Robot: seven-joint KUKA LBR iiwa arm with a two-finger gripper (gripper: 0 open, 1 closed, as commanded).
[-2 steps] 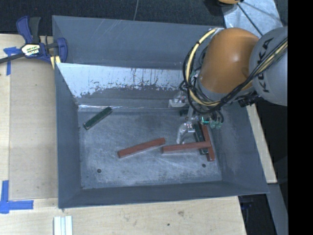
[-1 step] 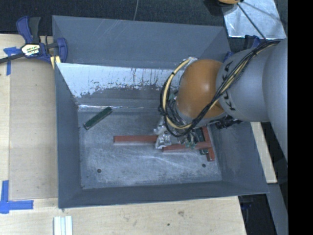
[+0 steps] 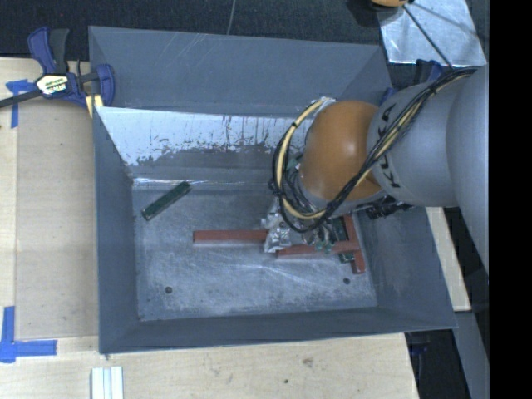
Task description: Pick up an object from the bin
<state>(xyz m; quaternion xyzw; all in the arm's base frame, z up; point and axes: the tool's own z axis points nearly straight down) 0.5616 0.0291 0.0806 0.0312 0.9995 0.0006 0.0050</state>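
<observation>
Your fingers (image 3: 277,238) are down at the floor of the grey bin (image 3: 249,73), below the arm's orange cover (image 3: 337,152) and its loop of yellow and black cables (image 3: 291,173). The cover and cables hide much of them, so you cannot tell how wide they stand, or whether anything sits between them.

The thing closest to them is a long reddish-brown stick (image 3: 229,237) lying flat on the bin floor. One end of it meets the fingers, and the rest runs away from them toward the left of the camera view.

On the other side of the fingers, just beside them and a little nearer the bin's front wall, lies a shorter reddish-brown piece (image 3: 301,253). Beyond that, farther from the fingers and partly under the arm, a third brown piece (image 3: 356,248) runs crosswise to the other two.

Well apart from the fingers, past the far end of the long stick and toward the back wall, a dark green flat bar (image 3: 166,199) lies tilted on the floor by itself.
</observation>
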